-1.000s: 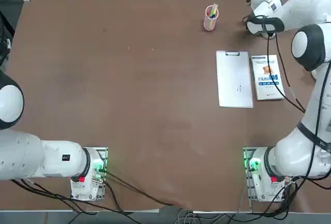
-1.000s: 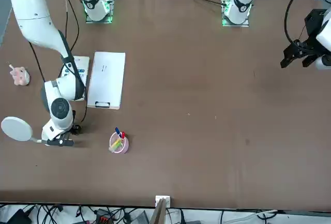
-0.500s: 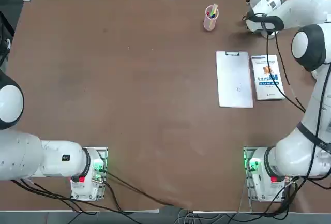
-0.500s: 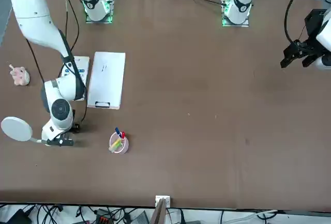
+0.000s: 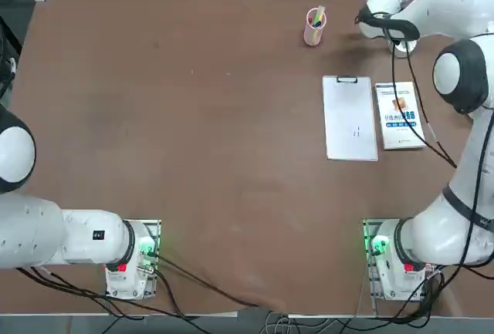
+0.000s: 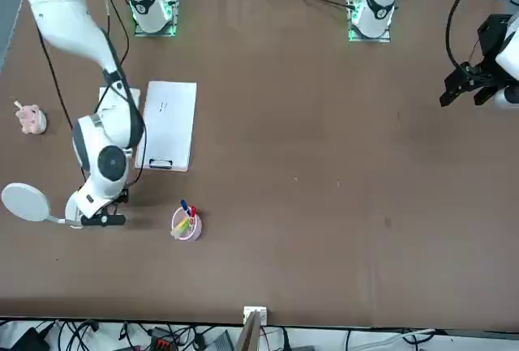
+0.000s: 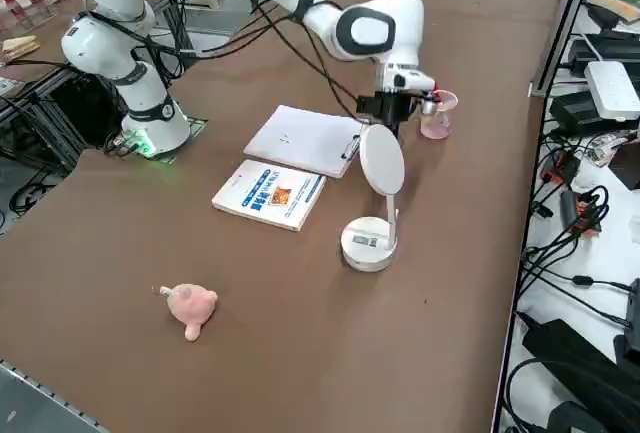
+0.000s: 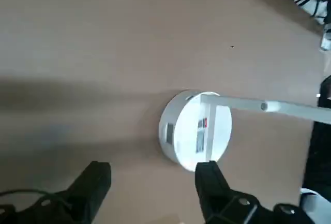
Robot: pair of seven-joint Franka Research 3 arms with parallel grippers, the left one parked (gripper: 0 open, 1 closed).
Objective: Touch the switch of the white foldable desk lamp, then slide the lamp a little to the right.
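Lamp switch not yet touched; slide still to come

Progress is at the approach stage, as far as the views show. The right gripper (image 8: 152, 190) hangs above the table with its two fingers spread wide and nothing between them, and the wrist view looks down past them onto the round base of the white foldable desk lamp (image 8: 195, 130). One finger (image 8: 213, 182) lies just beside the edge of the base in that view, but no contact can be seen, and the side view puts the gripper (image 7: 388, 108) up behind the lamp's head, well off the base.

The lamp (image 7: 372, 238) stands upright on the right side of the table, near the book (image 7: 269, 194) and the clipboard (image 7: 305, 140), with the pink pen cup (image 7: 437, 118) not far off. Its disc base rests flat on the table and the oval head (image 6: 25, 202) tilts up on the thin arm. A small pink toy (image 7: 190, 306) lies well apart.

Judging from this, both parts of the task remain: the gripper must come down onto the switch on the base, then push the lamp a little to the right. Which marking on the base is the switch cannot be told.
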